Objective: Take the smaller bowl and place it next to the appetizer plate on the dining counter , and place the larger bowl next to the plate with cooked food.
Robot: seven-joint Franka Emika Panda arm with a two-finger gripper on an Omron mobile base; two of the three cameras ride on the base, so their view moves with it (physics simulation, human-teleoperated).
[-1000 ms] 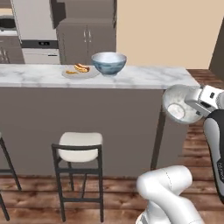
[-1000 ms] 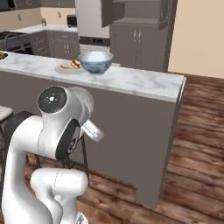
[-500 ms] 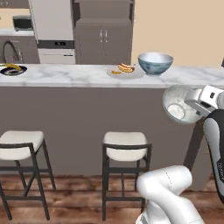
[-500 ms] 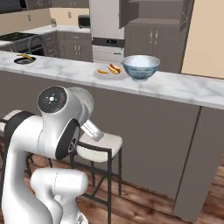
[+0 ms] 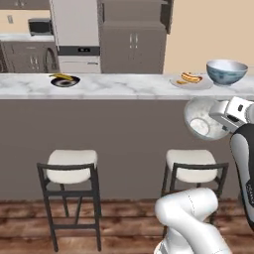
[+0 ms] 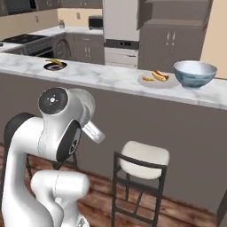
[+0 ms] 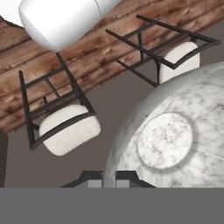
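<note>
Two stools (image 5: 69, 163) now stand below the surface (image 5: 124, 87) where a second ago only one showed; the base has driven sideways, bringing the dark plate (image 5: 64, 80) into view. The end effector (image 5: 225, 115) is pinched on the small speckled bowl's (image 5: 203, 119) rim, below the big bowl (image 5: 226, 72), well away from the dark plate.
</note>
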